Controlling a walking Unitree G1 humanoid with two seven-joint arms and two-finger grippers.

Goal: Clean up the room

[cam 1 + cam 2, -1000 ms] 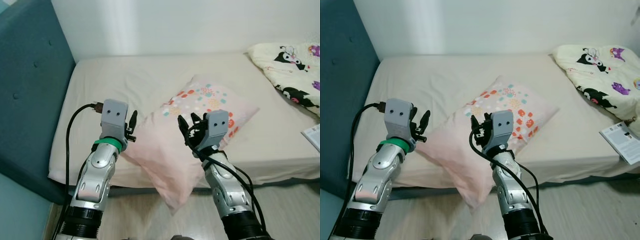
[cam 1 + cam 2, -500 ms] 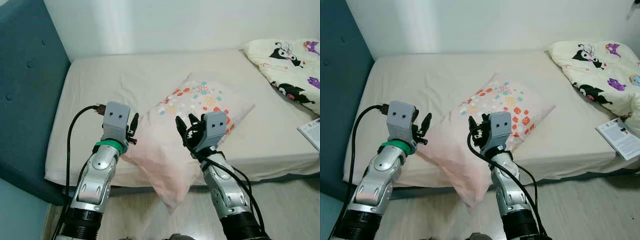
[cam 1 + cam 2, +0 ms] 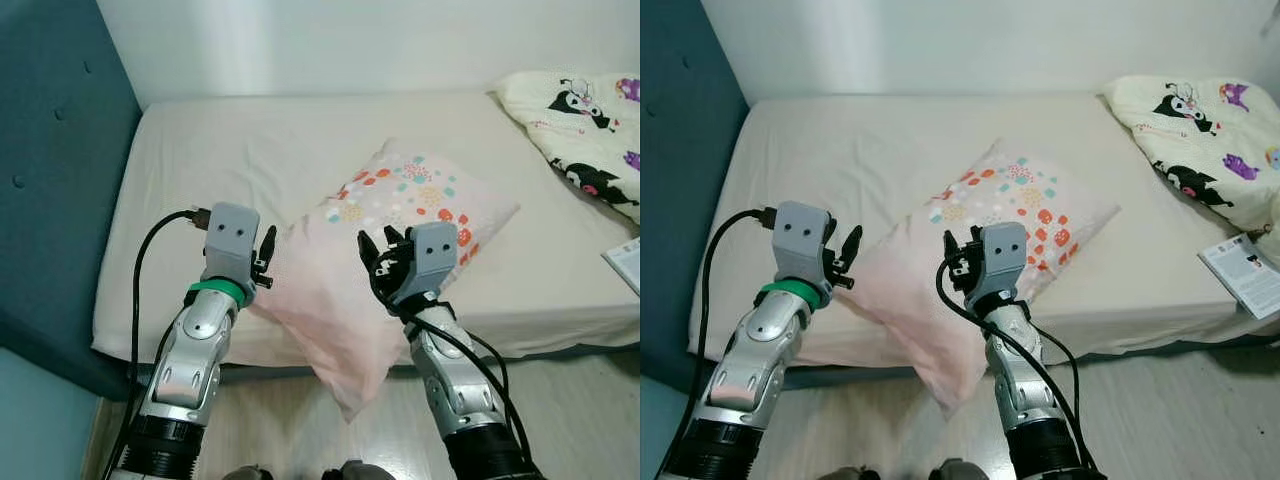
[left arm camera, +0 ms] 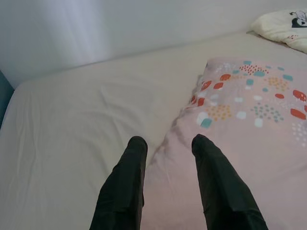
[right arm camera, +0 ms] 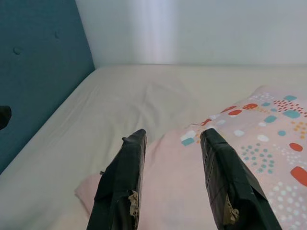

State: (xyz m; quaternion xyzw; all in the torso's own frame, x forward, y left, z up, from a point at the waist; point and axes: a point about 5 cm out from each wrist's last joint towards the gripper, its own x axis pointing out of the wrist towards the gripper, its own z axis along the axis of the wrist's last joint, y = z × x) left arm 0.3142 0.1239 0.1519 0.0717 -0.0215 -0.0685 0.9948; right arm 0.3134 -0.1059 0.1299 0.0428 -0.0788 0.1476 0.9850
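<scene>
Slippage is my main worry here: the soft pink pillow with the coloured dot print at one end point(image 3: 385, 250) lies on the cream-sheeted mattress point(image 3: 230, 160) with its plain pink corner hanging over the near edge toward the pale wood floor point(image 3: 1160, 400), and a push from either side could tip the rest of it off. I have my left gripper point(image 3: 264, 255) at the pillow's left flank, and in its wrist view the two black fingers point(image 4: 125, 182) stand apart with the pillow's edge lying between and beneath them, nothing pinched. My right gripper point(image 3: 378, 262) hovers over the pillow's middle, fingers point(image 5: 124, 182) likewise spread and holding nothing. I judge the fabric too loose and puffy for a sure pinch; closing on a thin fold could let the bulk sag and drag down. The pillow's long axis runs diagonally, the printed end pointing up and to the right toward the cream cartoon-print blanket point(image 3: 590, 130), the plain end pointing down at me past the edge. The dark teal padded headboard point(image 3: 50, 170) stands on my left, where I judge the pillow belongs. A white printed leaflet point(image 3: 1245, 270) lies near the mattress edge on the right.
</scene>
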